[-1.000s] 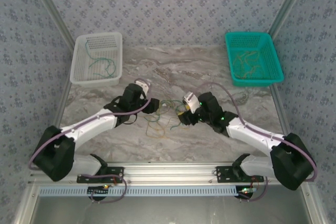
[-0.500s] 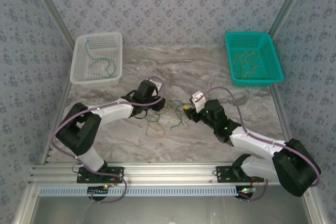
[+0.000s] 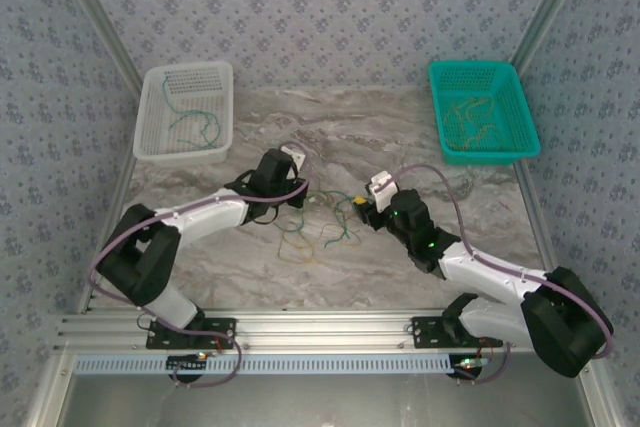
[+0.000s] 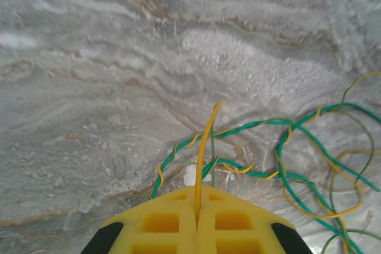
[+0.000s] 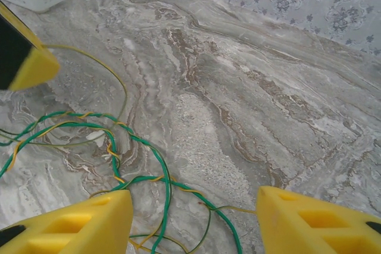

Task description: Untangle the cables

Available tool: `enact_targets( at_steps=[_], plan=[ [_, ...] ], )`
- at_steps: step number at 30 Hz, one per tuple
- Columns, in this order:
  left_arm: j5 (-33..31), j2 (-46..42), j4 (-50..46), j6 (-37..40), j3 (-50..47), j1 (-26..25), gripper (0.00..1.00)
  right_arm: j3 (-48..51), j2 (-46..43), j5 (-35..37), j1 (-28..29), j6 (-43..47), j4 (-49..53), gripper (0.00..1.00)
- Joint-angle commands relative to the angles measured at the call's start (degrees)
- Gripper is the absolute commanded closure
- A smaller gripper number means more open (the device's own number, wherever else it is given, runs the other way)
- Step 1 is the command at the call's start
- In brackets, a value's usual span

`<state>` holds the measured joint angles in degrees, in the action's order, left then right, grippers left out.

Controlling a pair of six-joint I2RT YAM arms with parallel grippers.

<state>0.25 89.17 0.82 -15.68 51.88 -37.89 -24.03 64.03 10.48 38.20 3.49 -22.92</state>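
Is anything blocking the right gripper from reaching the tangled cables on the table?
Nothing visible. The right gripper is open just above the cables, with the loops showing between its fingers.

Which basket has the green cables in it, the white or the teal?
The white basket at far left: green cables curl on its floor. The teal basket at far right holds yellowish cables instead.
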Motion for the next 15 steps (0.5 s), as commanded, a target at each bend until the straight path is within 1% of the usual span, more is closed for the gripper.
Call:
enact_targets(
  at_steps=[1, 8, 15],
  plan=[
    [-1.85, -4.18, -1.93, 1.44, 1.74, -0.05, 1.00, 0.25, -1.57, 2.74, 0.30, -0.98, -0.24, 0.41],
    [-4.46, -10.54, -2.93, 1.40, 0.81, 0.33, 1.00, 1.18, -3.00, 3.63, -0.09, -1.28, -0.73, 0.40],
    [-3.57, -15.16, -3.74, 1.18, 1.64, 1.54, 1.00, 0.83, -2.42, 3.17, -0.58, -1.82, -0.46, 0.39]
  ],
)
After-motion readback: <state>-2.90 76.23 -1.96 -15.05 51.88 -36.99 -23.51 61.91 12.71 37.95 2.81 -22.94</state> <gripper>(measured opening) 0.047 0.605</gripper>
